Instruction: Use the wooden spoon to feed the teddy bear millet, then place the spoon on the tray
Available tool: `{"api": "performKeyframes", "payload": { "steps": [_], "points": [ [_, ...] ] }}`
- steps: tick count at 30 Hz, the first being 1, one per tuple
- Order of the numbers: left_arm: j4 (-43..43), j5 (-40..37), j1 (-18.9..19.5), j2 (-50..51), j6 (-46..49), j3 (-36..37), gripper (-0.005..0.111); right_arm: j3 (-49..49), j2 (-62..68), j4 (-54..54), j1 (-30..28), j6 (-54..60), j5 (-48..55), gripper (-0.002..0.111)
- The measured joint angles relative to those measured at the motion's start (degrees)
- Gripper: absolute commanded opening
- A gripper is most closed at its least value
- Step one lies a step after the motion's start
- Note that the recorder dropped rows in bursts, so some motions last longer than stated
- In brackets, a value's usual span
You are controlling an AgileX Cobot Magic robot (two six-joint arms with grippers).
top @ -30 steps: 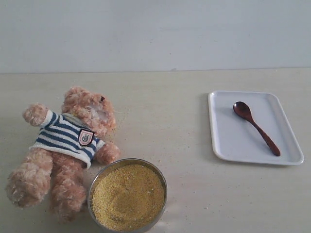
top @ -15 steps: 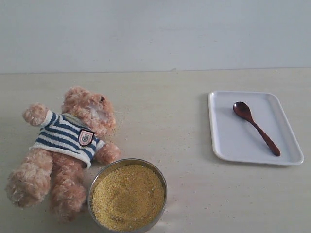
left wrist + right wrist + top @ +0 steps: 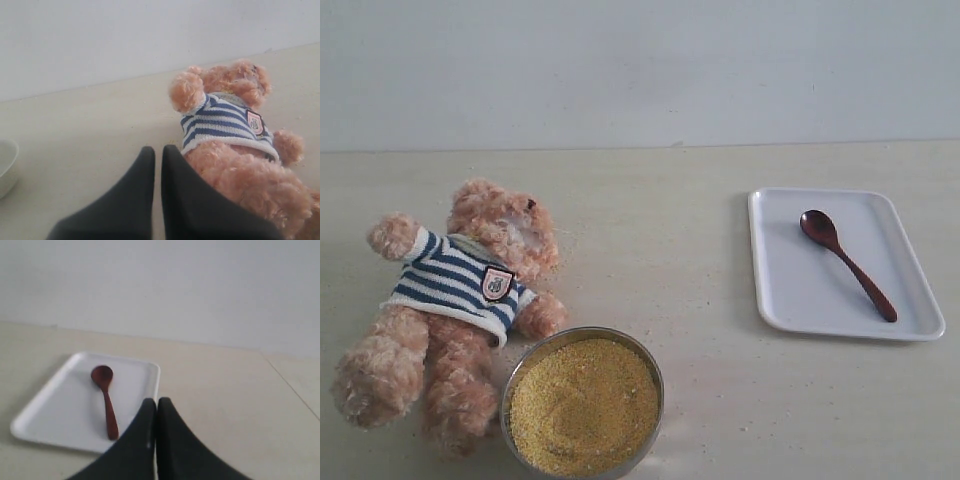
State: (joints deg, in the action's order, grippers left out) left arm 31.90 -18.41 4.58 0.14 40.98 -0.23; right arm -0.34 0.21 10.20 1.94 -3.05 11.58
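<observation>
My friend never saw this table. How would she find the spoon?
On the right of the exterior view, a flat white tray lies on the pale table. On it rests the wooden spoon, slanted. It is the only small, dark reddish-brown thing there.

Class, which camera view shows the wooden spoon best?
The exterior view: the wooden spoon lies whole on the tray, seen from above. The right wrist view shows it whole but blurrier; the left wrist view misses it.
</observation>
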Motion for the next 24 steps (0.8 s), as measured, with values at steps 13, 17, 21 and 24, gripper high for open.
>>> {"api": "performKeyframes", "payload": {
  "steps": [13, 17, 21, 24],
  "points": [
    [0.0, 0.0, 0.0, 0.0, 0.0, 0.0, 0.005, 0.4, 0.0, -0.1, -2.0, 3.1, 7.4, 0.000],
    [0.0, 0.0, 0.0, 0.0, 0.0, 0.0, 0.005, 0.4, 0.0, -0.6, -2.0, 3.1, 7.1, 0.000],
    [0.0, 0.0, 0.0, 0.0, 0.0, 0.0, 0.005, 0.4, 0.0, -0.6, -2.0, 3.1, 7.1, 0.000],
    [0.0, 0.0, 0.0, 0.0, 0.0, 0.0, 0.005, 0.4, 0.0, -0.7, -2.0, 3.1, 7.1, 0.000]
  ]
}}
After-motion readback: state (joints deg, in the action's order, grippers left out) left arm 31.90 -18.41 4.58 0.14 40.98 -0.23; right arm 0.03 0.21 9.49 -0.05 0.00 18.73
